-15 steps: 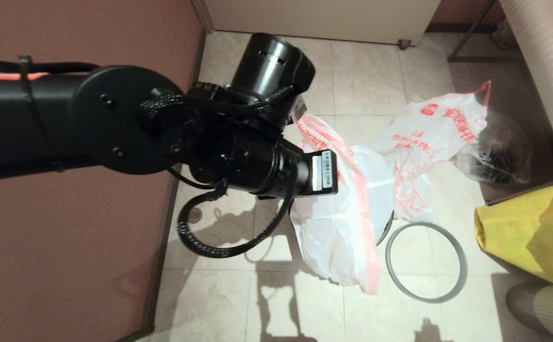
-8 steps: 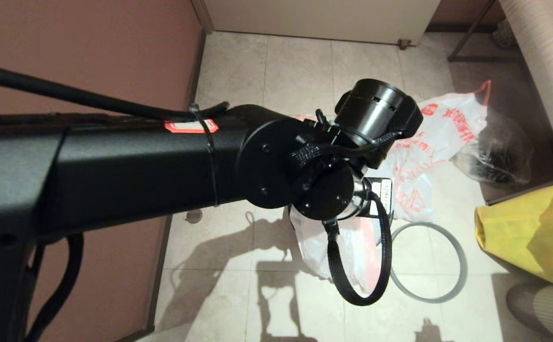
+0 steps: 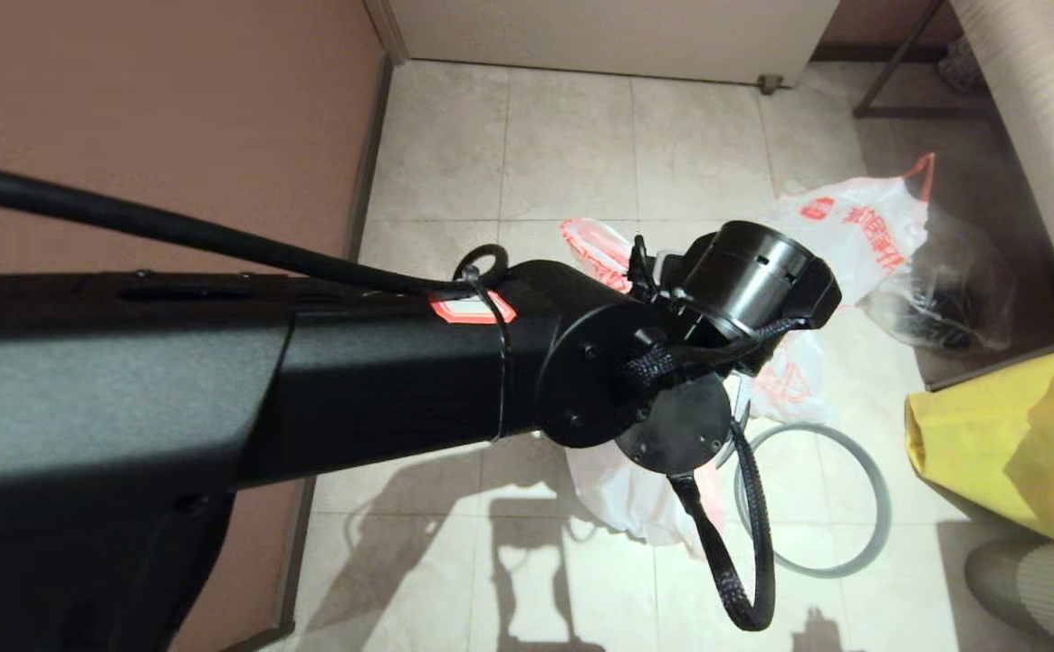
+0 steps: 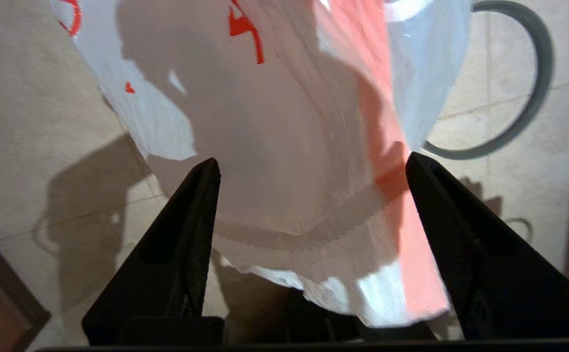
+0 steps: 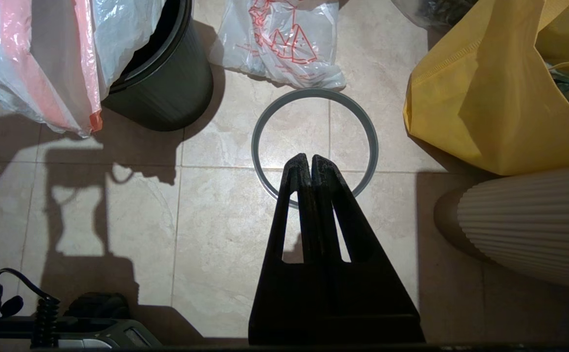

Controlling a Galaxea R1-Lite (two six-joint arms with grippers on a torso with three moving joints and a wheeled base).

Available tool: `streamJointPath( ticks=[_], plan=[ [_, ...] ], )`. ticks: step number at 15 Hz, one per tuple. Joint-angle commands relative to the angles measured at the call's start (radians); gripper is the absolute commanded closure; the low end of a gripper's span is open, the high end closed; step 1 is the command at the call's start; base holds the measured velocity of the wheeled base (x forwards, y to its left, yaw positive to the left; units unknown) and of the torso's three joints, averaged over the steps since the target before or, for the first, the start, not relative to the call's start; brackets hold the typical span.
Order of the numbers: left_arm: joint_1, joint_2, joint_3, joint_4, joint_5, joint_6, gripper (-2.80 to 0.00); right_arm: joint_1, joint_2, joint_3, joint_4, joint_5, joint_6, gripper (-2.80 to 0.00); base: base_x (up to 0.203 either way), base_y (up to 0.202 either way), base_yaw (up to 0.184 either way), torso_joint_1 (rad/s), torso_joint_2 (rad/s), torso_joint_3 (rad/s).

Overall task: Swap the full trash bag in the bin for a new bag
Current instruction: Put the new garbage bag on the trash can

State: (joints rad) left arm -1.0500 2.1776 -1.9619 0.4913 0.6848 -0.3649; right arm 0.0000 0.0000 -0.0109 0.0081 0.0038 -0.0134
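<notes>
Presently the left gripper (image 4: 311,168) has its fingers (image 4: 201,195) spread wide apart, with the new bag (image 4: 284,146) showing between and beyond them; no finger surface can be confirmed as pressing the plastic, so the bag reads as released. That bag is white and see-through with a red-edged strip and red print, and it hangs draped over the bin (image 5: 167,83), spilling down the outside of the black wall to the floor (image 5: 118,220). In the head view the left arm (image 3: 355,380) reaches across from the left and covers the bin, leaving the lower part of the bag visible under the wrist and a bit of its upper part above the arm. The right gripper (image 5: 310,166) has its fingers pressed together with nothing between them, and hangs above the floor over the grey ring rim (image 5: 265,117), which lies flat on the tiles beside the bin, detached from it. The full trash bag (image 3: 862,235) lies on the floor beyond the ring. Touching its far side is a clear bag (image 3: 953,299) with dark contents. A yellow bag (image 3: 1007,444) stands to the right of the ring.
</notes>
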Motion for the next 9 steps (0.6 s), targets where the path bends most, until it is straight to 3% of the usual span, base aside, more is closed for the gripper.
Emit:
streamJointPath(
  ticks=[1, 3, 9],
  plan=[
    [-0.001, 0.037, 0.0, -0.049, 0.016, 0.01, -2.8, 0.0, 0.002, 0.0, 0.0, 0.001, 0.0, 0.0, 0.0, 0.0, 0.0, 0.0, 0.0, 0.0],
    [-0.002, 0.075, 0.0, -0.139, 0.025, 0.103, -2.8, 0.0, 0.002, -0.001, 0.001, 0.001, 0.0, 0.0, 0.0, 0.0, 0.0, 0.0, 0.0, 0.0],
    [0.025, 0.105, 0.012, -0.147, 0.068, 0.179, -2.8, 0.002, 0.002, -0.001, 0.001, 0.001, 0.0, 0.0, 0.0, 0.0, 0.0, 0.0, 0.0, 0.0]
  ],
)
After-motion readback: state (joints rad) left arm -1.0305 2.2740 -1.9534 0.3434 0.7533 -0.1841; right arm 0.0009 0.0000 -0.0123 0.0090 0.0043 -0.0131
